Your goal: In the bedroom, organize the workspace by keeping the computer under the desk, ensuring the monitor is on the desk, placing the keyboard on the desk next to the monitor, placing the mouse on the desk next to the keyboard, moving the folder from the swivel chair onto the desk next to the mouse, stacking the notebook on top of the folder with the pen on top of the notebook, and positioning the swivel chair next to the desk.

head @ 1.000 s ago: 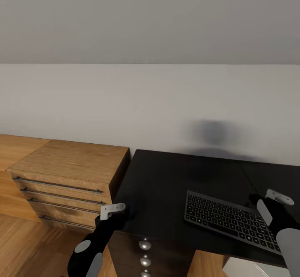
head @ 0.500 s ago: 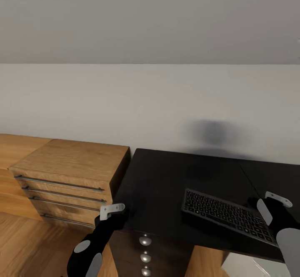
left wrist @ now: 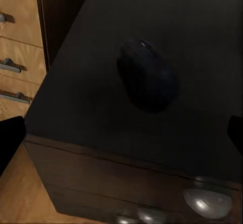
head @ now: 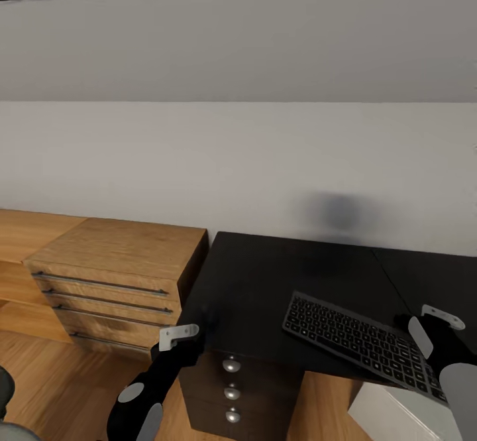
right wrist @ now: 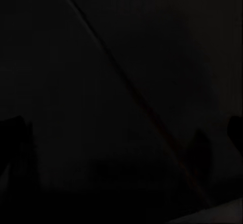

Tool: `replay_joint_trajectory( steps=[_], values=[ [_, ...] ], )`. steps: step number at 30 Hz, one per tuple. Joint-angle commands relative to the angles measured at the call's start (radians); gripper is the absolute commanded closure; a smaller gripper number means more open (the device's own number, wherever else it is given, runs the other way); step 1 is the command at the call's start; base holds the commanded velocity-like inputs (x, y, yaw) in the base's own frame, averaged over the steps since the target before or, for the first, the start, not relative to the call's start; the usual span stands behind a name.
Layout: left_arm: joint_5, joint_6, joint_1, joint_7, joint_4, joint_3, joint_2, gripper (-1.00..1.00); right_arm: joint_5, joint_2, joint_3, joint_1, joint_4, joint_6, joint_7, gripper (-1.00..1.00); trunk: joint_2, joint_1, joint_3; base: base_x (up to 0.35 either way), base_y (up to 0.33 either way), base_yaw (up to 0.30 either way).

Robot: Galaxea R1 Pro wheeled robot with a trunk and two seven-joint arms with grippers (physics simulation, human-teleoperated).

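Mouse point(left wrist: 147, 75): flat on the desk point(head: 265, 282), close to the front left corner, a narrow strip of bare top between it and the front edge. Not gripped.

Left gripper point(head: 180, 335): poised at that front left corner, aimed at the mouse. Fingers spread wide in the left wrist view, nothing between them.

Keyboard point(head: 358, 343): on the same desk, toward the front right, lying skewed to the front edge. Right end apparently past the edge; contact there hard to confirm.

Right gripper point(head: 437, 318): at the keyboard's right end. Right wrist view too dark to read; loose or clamped, cannot tell.

Computer point(head: 404, 414): pale box low down, below the desk's front right.

Beside the desk's left edge: wooden drawer unit point(head: 112, 275). Below the front left corner: dark drawers with silver knobs point(head: 230, 365).

Risks, as judged:
- Mouse pushed off the front edge or left corner; cause, a finger landing on its curved back rather than on its flanks.
- Keyboard tipping off the front edge; cause, an overhanging right end plus any sideways drag from the right gripper.
- Poor aim on the right side; cause, the near-black wrist view.

Writing: pale key legends visible, too small to read. No brand or label seen.
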Motion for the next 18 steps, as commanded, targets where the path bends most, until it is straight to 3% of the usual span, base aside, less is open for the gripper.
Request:
replay_joint_trajectory(
  steps=[1,14,18],
  values=[
    [0.011,0.004,-0.001,0.009,-0.001,-0.001,0.000,-1.00,-0.008,0.000,0.001,0.000,0.009,0.010,-0.005,-1.00,-0.001,0.000,-0.001,-0.187,0.000,0.000],
    [0.011,0.004,-0.001,0.009,0.000,-0.001,0.000,-1.00,-0.006,0.000,0.001,0.000,0.008,0.008,-0.007,-1.00,-0.001,0.000,-0.001,-0.150,0.000,0.000],
    [0.010,0.004,-0.001,0.009,0.000,-0.001,0.000,-1.00,0.020,0.000,0.000,0.000,0.007,0.007,-0.007,-1.00,-0.001,0.000,-0.001,-0.183,0.000,0.000]
  ],
)
